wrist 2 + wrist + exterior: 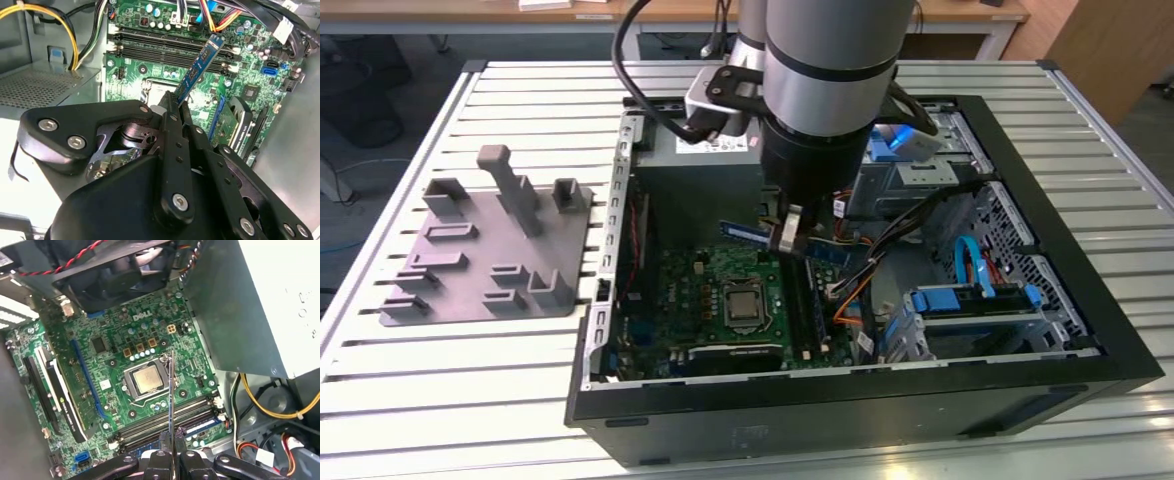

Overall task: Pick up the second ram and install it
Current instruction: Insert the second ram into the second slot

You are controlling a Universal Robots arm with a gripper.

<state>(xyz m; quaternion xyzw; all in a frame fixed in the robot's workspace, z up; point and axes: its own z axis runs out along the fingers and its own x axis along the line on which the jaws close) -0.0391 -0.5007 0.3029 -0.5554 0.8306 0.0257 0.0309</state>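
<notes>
My gripper [787, 240] is shut on the second ram [747, 232], a thin dark blue-green stick that I hold inside the open computer case [854, 400], above the motherboard [707, 275]. In the second wrist view the ram [200, 67] sticks out from the closed fingertips [171, 105] and slants over the black memory slots [150, 47]. The first wrist view shows the ram [171, 390] edge-on as a thin line rising from the gripper [172, 457], with the slots [165, 422] just below it. The stick is above the slots, not seated.
A grey holder with upright posts [494, 250] lies on the slatted table at the exterior view's left. Inside the case are the grey power-supply box [700, 170], the processor socket [148, 380], an expansion card [60, 390], a fan [115, 275], loose cables [265, 405] and a drive cage [974, 300].
</notes>
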